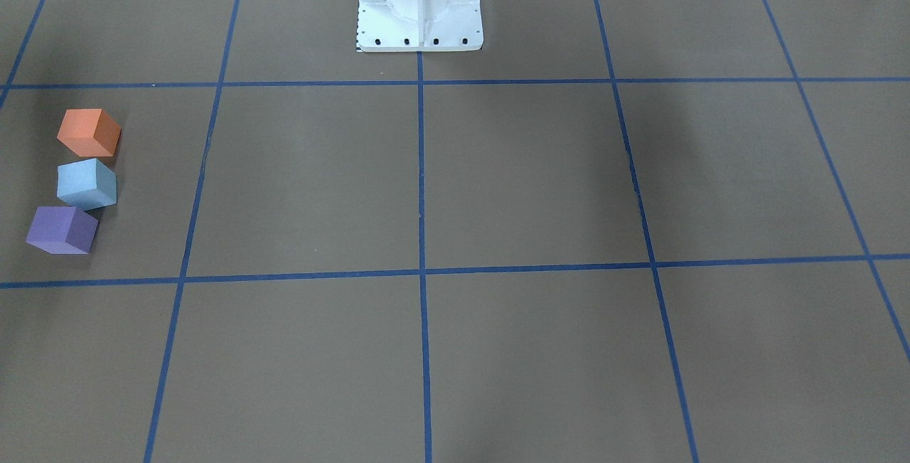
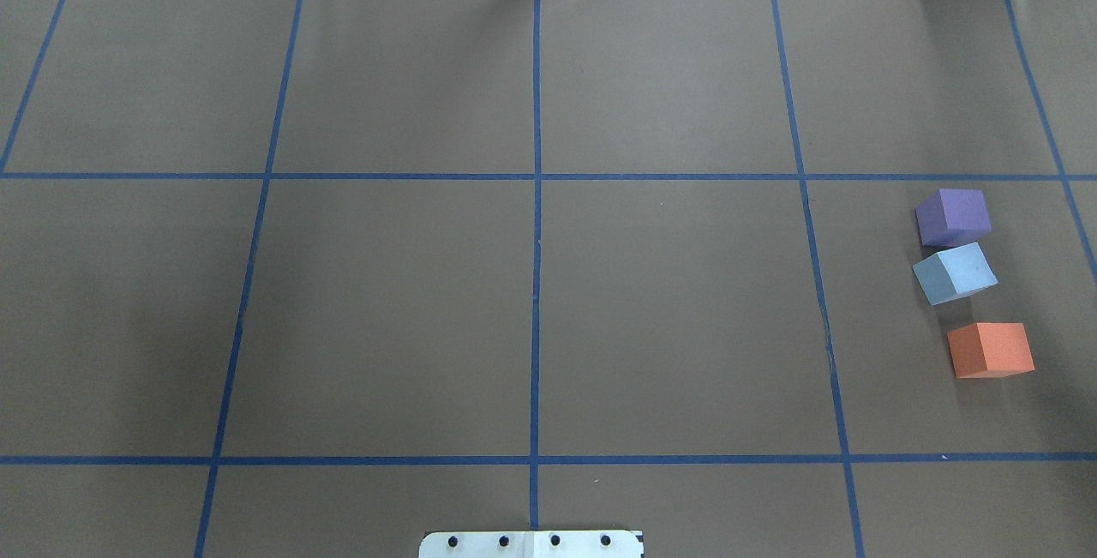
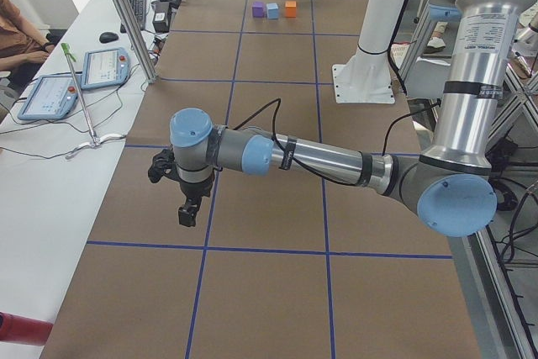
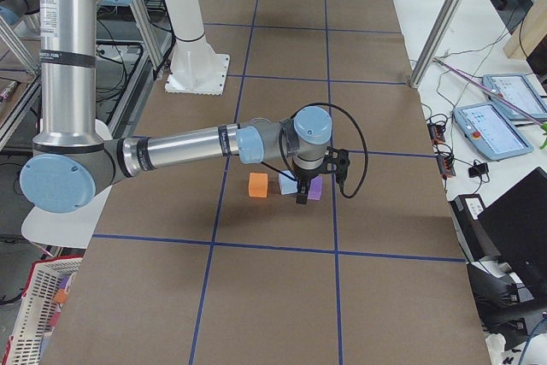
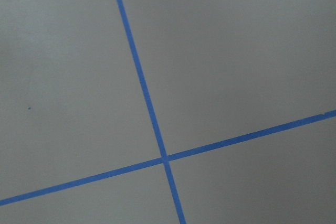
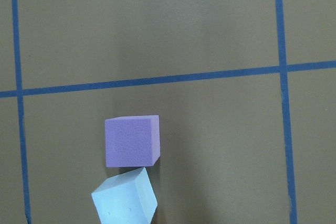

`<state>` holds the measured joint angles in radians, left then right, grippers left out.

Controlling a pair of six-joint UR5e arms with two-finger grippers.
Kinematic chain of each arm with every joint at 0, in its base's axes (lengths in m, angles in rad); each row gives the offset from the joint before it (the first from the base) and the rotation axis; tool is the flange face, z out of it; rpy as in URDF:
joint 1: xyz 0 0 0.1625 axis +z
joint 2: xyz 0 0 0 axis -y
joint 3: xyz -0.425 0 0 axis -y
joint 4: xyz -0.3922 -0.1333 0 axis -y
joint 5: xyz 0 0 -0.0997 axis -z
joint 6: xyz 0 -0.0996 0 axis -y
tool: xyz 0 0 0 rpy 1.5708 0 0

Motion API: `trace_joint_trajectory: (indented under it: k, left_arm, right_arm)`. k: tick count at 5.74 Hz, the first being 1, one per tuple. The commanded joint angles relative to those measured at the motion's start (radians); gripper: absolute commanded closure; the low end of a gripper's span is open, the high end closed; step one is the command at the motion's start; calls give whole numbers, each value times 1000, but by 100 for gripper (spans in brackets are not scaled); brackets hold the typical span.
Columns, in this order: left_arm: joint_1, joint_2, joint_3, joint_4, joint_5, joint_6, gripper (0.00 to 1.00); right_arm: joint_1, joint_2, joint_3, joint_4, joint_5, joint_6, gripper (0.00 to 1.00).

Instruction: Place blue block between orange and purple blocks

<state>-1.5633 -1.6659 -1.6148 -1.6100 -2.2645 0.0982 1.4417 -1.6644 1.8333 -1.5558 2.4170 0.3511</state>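
Note:
The orange block [image 2: 991, 350], the light blue block [image 2: 954, 273] and the purple block [image 2: 953, 217] lie in a row on the robot's right side of the table. The blue one sits in the middle, turned askew, close against the purple one, with a small gap to the orange. The right wrist view shows the purple block [image 6: 132, 141] and the blue block [image 6: 125, 201] from above. My right gripper [image 4: 301, 197] hangs over the row; it is open. My left gripper [image 3: 187, 212] hovers over bare table far from the blocks; it is also open.
The white robot pedestal [image 1: 419, 8] stands at the table's middle on the robot's side. Blue tape lines [image 2: 536, 198] grid the brown table. A side desk with tablets [image 4: 491, 126] and metal posts [image 3: 126, 14] runs along the far edge. A person [image 3: 17, 35] sits there.

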Motion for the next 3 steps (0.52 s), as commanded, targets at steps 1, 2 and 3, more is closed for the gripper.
trace_joint_trajectory:
  k: [1, 2, 3]
  left_arm:
    - [-6, 78, 27, -41, 2, -6, 0]
    - [-6, 87, 24, -41, -4, -15, 0]
    - [-6, 97, 17, -41, -4, -17, 0]
  right_arm:
    - [57, -64, -11, 14, -19, -50, 1]
    - [74, -87, -35, 14, -12, -152, 1]
    - [95, -86, -76, 14, -7, -188, 1]
